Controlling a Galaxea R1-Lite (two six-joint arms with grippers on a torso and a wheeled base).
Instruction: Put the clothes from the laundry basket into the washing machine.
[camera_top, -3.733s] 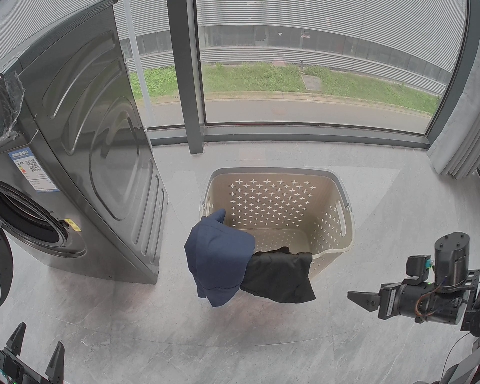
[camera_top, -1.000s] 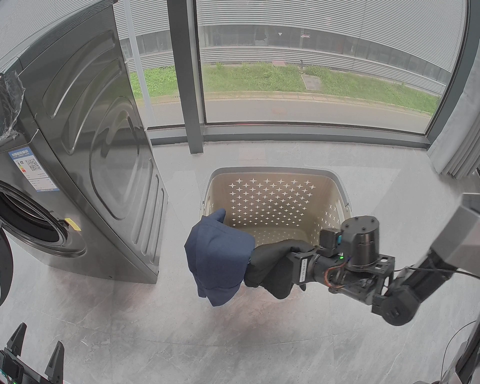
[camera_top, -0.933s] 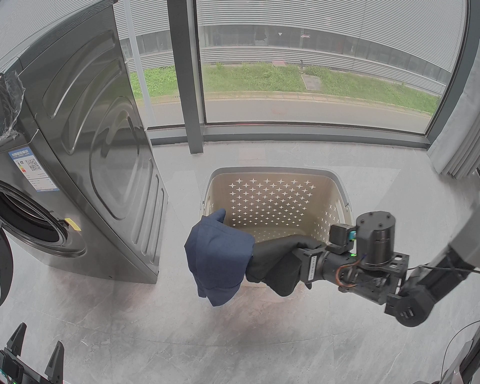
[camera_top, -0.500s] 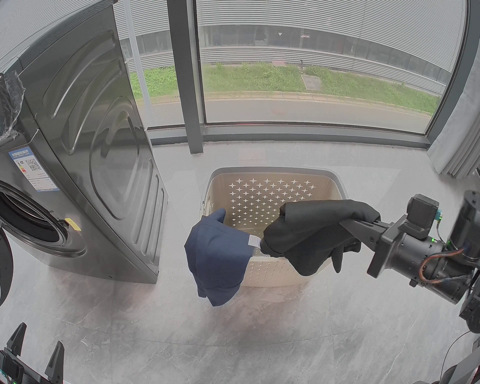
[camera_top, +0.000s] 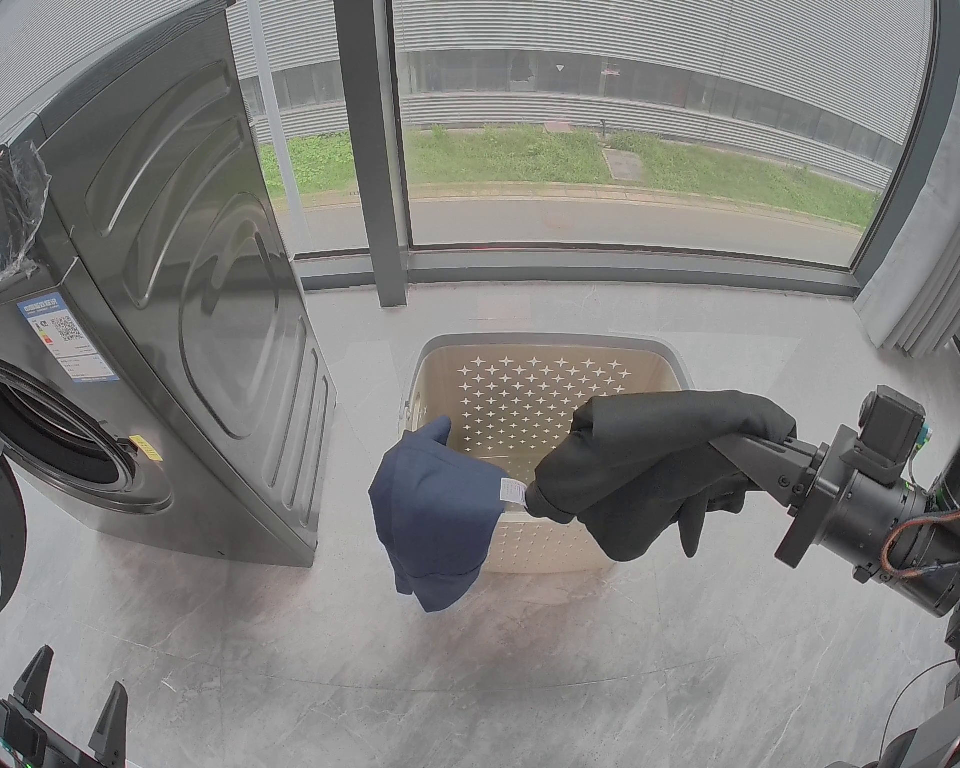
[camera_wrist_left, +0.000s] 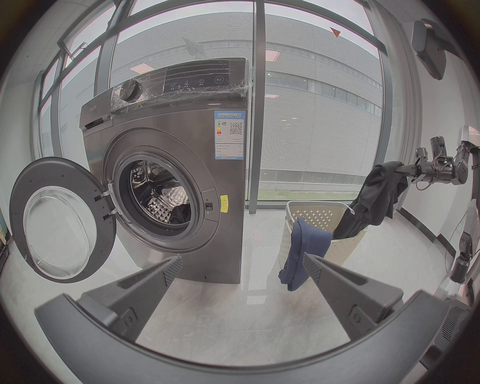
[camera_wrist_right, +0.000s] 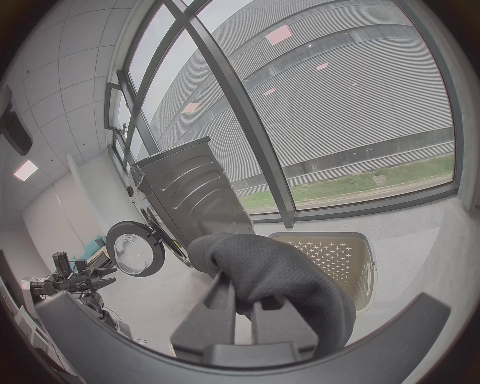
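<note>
Right end effector (camera_top: 746, 453) clenched on black garment (camera_top: 650, 462); garment aloft over laundry basket (camera_top: 530, 400)

Bright daylight floods through the window (camera_top: 640, 150); soft shadows fall away from it below the laundry basket (camera_top: 540, 390); wrist views bulge, corners dark.

One black garment (camera_top: 650, 450), one blue garment (camera_top: 435, 520), one laundry basket (camera_top: 540, 390), one washing machine (camera_top: 200, 300).

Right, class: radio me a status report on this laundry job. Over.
Right gripper shut on black garment, held over laundry basket. Left gripper open, empty. Blue garment draped over basket rim. Washing machine door open, nothing in the way.
</note>
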